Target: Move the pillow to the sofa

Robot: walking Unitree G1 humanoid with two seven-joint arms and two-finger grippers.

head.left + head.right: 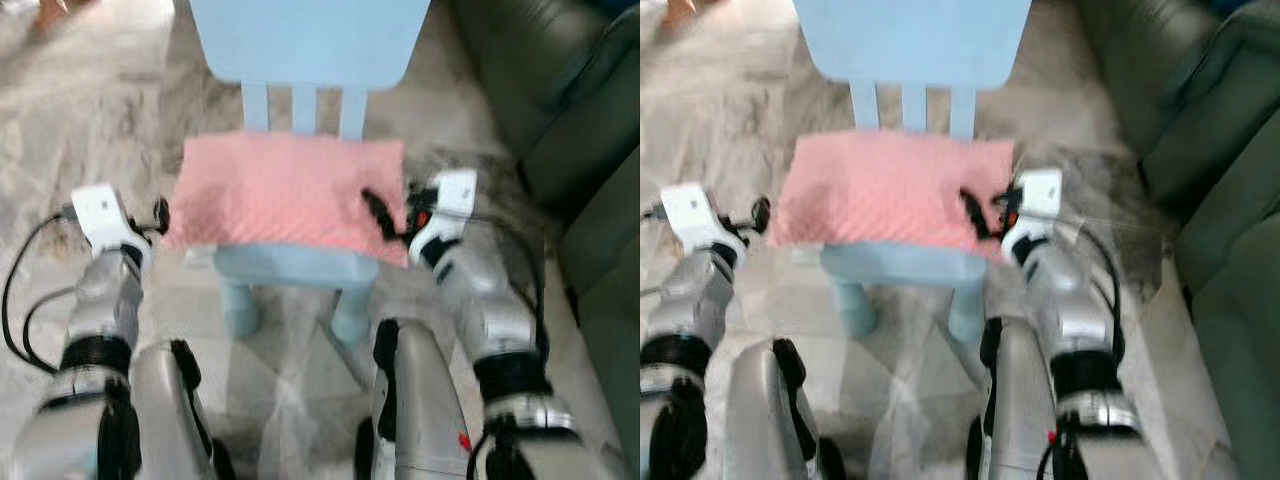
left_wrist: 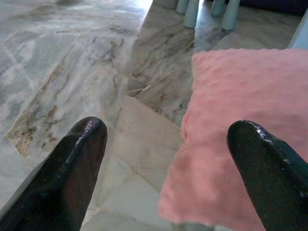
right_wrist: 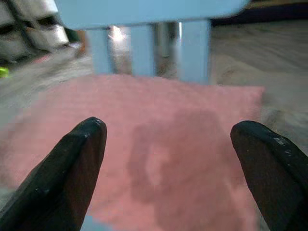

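**Pink pillow flanked on both sides ahead of lift to sofa**

A soft pink rectangular fabric pillow (image 1: 285, 195) is seen lying flat on the seat of a small pale-blue slatted-back chair (image 1: 300, 40), its left and right ends overhanging the seat a little. It is approached from two sides at once, prob. because a limp cushion this wide is carried more securely when pinched at opp. ends than at one corner.

The left gripper (image 1: 160, 213) is held just beside the pillow's left edge, w/ its two black fingers (image 2: 72, 163) spread wide; in the left wrist view one finger is lined up over the pink fabric and the other over bare floor, so the edge is straddled but not yet pinched. The right gripper (image 1: 385, 215) is placed over the pillow's right front corner, fingers (image 3: 72, 163) likewise spread apart, nothing clamped between them. The fabric is not touched there yet, though the head views are blurred.

The dark green sofa (image 1: 570, 130), the destination, is seen at the robot's right, close to the chair.

Count: 1 pillow, 1 chair w/ 3 back slats, 1 sofa, 2 grippers, 4 fingers in all. The grey-veined marble tile floor (image 2: 72, 72) is visible underneath.
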